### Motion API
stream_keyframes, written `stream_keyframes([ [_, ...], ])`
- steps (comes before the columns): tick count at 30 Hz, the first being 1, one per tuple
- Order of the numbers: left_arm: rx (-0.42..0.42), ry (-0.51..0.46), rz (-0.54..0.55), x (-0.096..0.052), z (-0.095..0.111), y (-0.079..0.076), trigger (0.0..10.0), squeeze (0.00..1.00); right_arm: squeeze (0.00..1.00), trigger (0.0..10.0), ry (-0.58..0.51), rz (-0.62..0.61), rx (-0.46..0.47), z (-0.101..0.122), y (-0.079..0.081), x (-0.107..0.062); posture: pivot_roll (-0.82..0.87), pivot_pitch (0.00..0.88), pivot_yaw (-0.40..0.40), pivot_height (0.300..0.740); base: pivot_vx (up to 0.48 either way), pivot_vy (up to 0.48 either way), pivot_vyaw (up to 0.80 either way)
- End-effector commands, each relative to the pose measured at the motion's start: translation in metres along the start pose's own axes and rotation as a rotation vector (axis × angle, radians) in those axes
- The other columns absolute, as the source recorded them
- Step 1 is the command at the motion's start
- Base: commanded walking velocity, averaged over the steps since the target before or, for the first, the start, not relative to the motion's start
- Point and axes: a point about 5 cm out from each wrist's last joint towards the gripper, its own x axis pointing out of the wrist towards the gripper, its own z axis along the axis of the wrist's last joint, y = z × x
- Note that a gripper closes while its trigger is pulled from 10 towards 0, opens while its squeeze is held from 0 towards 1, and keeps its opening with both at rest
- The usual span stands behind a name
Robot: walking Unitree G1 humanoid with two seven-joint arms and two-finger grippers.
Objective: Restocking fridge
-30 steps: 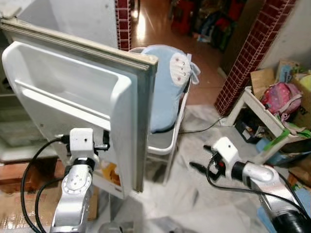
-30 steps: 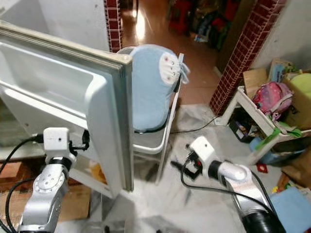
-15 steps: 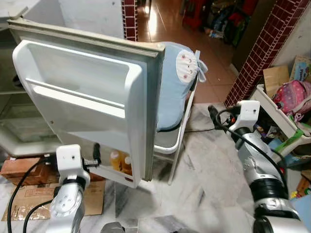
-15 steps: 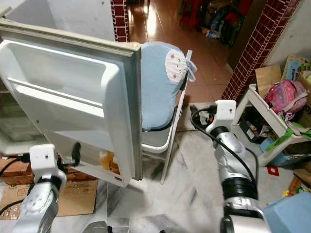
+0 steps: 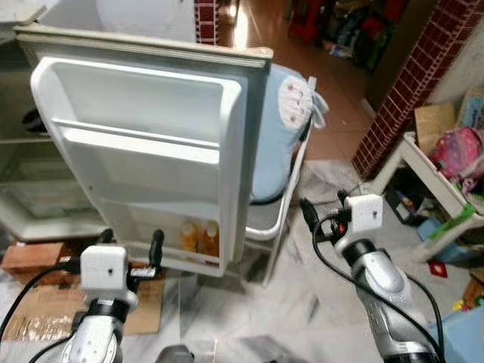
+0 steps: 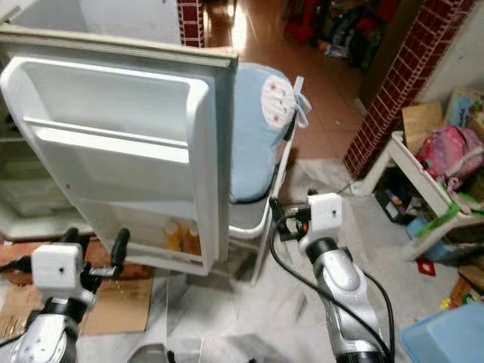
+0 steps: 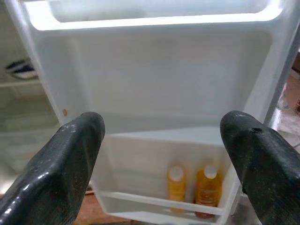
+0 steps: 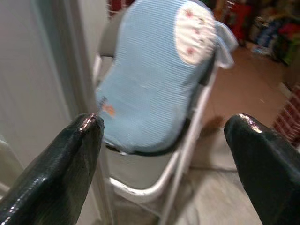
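Note:
The white fridge door [image 5: 144, 151] stands open in front of me, its inner shelves facing me. Two orange bottles [image 5: 200, 237] stand in its lowest door shelf, also seen as bottles [image 7: 192, 185] in the left wrist view. My left gripper [image 5: 131, 240] is open, low in front of the door's bottom shelf, holding nothing. My right gripper [image 5: 324, 208] is open too, beside the door's outer edge and pointing at a white folding chair [image 5: 276, 144] with a light blue cushion [image 8: 154, 79]. The fridge's inside [image 5: 34, 189] shows at the far left.
A brick pillar [image 5: 401, 83] and a white low table [image 5: 423, 170] with a pink backpack [image 5: 454, 151] stand at the right. Flat cardboard [image 5: 30, 333] lies on the marble floor by the fridge. A blue bin [image 6: 446, 340] sits at the lower right.
The camera has shifted and the door now faces me more squarely. My right arm came up from the right toward the chair. My left gripper sits slightly higher, in front of the bottom shelf.

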Motion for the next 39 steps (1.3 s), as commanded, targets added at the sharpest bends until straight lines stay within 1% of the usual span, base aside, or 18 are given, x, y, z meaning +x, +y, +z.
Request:
stream_keyframes([
  [1, 0.033, -0.005, 0.009, 0.0, -0.001, -0.003, 10.0, 0.0, 0.0, 10.0, -0.001, -0.025, -0.019, 0.006, -0.004, 0.009, 0.08, 0.0, -0.051, 0.74, 0.0, 0.0, 0.0],
  [2, 0.038, -0.008, 0.001, 0.0, 0.0, -0.008, 10.0, 0.0, 0.0, 10.0, -0.012, -0.04, -0.023, 0.012, -0.005, 0.019, 0.08, 0.0, -0.052, 0.74, 0.0, 0.0, 0.0],
  [3, 0.038, -0.008, 0.001, 0.0, 0.0, -0.008, 10.0, 0.0, 0.0, 10.0, -0.012, -0.04, -0.023, 0.012, -0.005, 0.019, 0.08, 0.0, -0.052, 0.74, 0.0, 0.0, 0.0],
  [4, 0.035, -0.012, 0.003, 0.0, 0.001, -0.01, 10.0, 0.0, 0.0, 10.0, -0.04, -0.066, -0.026, 0.021, -0.006, 0.029, 0.08, 0.0, -0.054, 0.74, 0.0, 0.0, 0.0],
  [5, 0.036, -0.014, 0.008, 0.0, 0.001, -0.01, 10.0, 0.0, 0.0, 10.0, -0.054, -0.078, -0.027, 0.024, -0.007, 0.033, 0.09, 0.0, -0.055, 0.74, 0.0, 0.0, 0.0],
  [7, 0.034, -0.012, 0.017, -0.001, 0.001, -0.01, 10.0, 0.0, 0.0, 10.0, -0.09, -0.109, -0.042, 0.037, -0.006, 0.048, 0.1, 0.0, -0.062, 0.74, 0.0, 0.0, 0.8],
  [11, 0.032, -0.01, 0.023, -0.002, 0.0, -0.011, 10.0, 0.0, 0.0, 10.0, -0.119, -0.138, -0.045, 0.05, -0.001, 0.064, 0.11, 0.0, -0.067, 0.74, 0.0, 0.0, 0.8],
  [14, 0.026, 0.0, 0.03, -0.002, -0.001, -0.011, 10.0, 0.0, 0.0, 10.0, -0.129, -0.161, -0.032, 0.053, -0.001, 0.07, 0.11, 0.002, -0.067, 0.74, 0.0, 0.0, 0.8],
  [17, 0.024, 0.009, 0.032, -0.003, -0.003, -0.01, 10.0, 0.0, 0.0, 10.0, -0.134, -0.172, -0.024, 0.054, 0.001, 0.074, 0.11, 0.003, -0.067, 0.74, 0.0, 0.0, 0.8],
  [22, 0.016, 0.047, 0.032, 0.001, -0.011, -0.008, 10.0, 0.0, 0.0, 10.0, -0.132, -0.204, -0.023, 0.049, 0.0, 0.072, 0.11, 0.0, -0.066, 0.74, 0.0, 0.0, 0.79],
  [26, -0.033, 0.07, 0.053, 0.017, -0.018, -0.005, 10.0, 0.0, 0.0, 10.0, -0.106, -0.223, -0.029, 0.04, -0.002, 0.07, 0.1, 0.0, -0.062, 0.74, 0.0, 0.0, 0.79],
  [27, -0.034, 0.072, 0.051, 0.018, -0.018, -0.005, 10.0, 0.0, 0.0, 10.0, -0.105, -0.224, -0.029, 0.039, -0.002, 0.07, 0.1, 0.0, -0.062, 0.74, 0.0, 0.0, 0.79],
  [29, -0.064, 0.104, 0.027, 0.022, -0.023, -0.008, 10.0, 0.0, 0.0, 10.0, -0.1, -0.226, -0.027, 0.037, -0.002, 0.07, 0.1, 0.0, -0.06, 0.74, 0.0, 0.0, 0.78],
  [30, -0.083, 0.144, 0.004, 0.026, -0.029, -0.011, 10.0, 0.0, 0.0, 10.0, -0.086, -0.231, -0.024, 0.033, -0.002, 0.071, 0.1, 0.0, -0.056, 0.74, 0.0, 0.0, 0.48],
  [31, -0.111, 0.211, 0.0, 0.035, -0.04, -0.01, 10.0, 0.0, 0.0, 10.0, -0.062, -0.243, -0.009, 0.028, -0.001, 0.072, 0.1, 0.0, -0.052, 0.74, 0.0, 0.0, 0.0],
  [34, -0.167, 0.282, 0.032, 0.046, -0.055, -0.005, 10.0, 0.0, 0.0, 10.0, -0.055, -0.242, 0.002, 0.024, 0.003, 0.075, 0.09, 0.0, -0.043, 0.74, 0.0, 0.0, 0.0],
  [36, -0.18, 0.319, 0.026, 0.051, -0.063, -0.005, 10.0, 0.0, 0.0, 10.0, -0.048, -0.24, 0.003, 0.021, 0.005, 0.077, 0.09, 0.0, -0.04, 0.74, 0.0, 0.0, 0.0],
  [39, -0.156, 0.35, -0.031, 0.056, -0.07, -0.011, 10.0, 0.0, 0.0, 10.0, -0.053, -0.238, -0.006, 0.022, 0.008, 0.08, 0.09, 0.0, -0.034, 0.74, 0.0, 0.0, 0.0],
])
